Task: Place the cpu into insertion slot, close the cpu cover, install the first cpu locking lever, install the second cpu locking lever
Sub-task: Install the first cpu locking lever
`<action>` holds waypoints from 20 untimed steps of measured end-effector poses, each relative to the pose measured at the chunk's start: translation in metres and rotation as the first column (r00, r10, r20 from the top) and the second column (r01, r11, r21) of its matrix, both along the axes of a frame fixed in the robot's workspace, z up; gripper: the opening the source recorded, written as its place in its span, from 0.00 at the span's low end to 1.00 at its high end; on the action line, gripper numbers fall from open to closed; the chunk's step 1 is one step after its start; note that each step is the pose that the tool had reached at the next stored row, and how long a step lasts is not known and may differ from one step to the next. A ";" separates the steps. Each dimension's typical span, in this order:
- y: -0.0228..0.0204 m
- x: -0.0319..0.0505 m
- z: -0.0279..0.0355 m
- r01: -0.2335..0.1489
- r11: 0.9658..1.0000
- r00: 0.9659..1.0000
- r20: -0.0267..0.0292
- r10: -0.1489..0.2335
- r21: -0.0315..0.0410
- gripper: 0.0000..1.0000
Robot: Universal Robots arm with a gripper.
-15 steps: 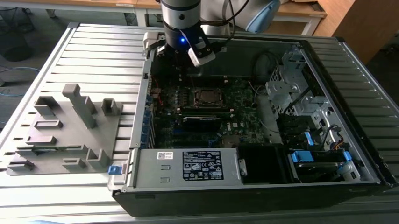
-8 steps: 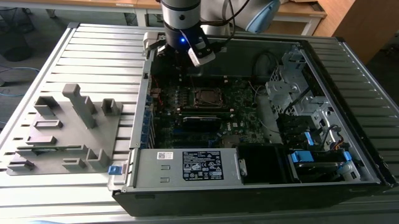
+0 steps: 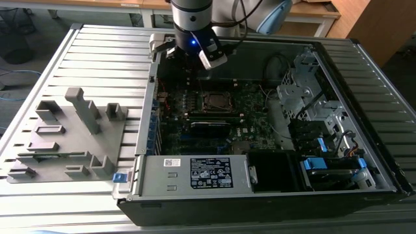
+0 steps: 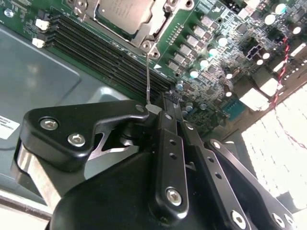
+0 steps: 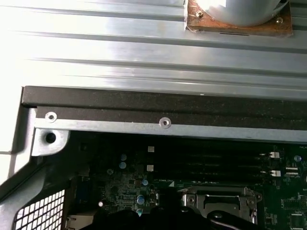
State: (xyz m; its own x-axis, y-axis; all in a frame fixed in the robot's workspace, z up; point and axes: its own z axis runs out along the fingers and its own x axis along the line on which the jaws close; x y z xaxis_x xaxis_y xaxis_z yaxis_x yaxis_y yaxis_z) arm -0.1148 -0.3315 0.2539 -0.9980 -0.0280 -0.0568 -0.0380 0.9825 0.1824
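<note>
Under one cpu cover (image 4: 154, 24), one cpu (image 4: 120, 12).

The exterior view looks steeply down from well back, taking in the whole open computer case (image 3: 273, 161). The second wrist view sits just behind the end effector (image 4: 168, 98), close above the insertion slot (image 4: 144, 36). The first wrist view faces the case wall (image 5: 163, 108) beside what seems to be that slot, which all three views share.
</note>
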 end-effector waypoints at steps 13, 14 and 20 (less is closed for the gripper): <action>0.0000 0.0211 -0.0008 0.000 1.000 1.000 0.000 0.000 0.003 0.11; 0.0000 0.0230 -0.0008 0.000 1.000 1.000 0.000 0.000 0.003 0.11; 0.0000 0.0295 -0.0009 0.000 1.000 1.000 0.000 0.000 0.003 0.11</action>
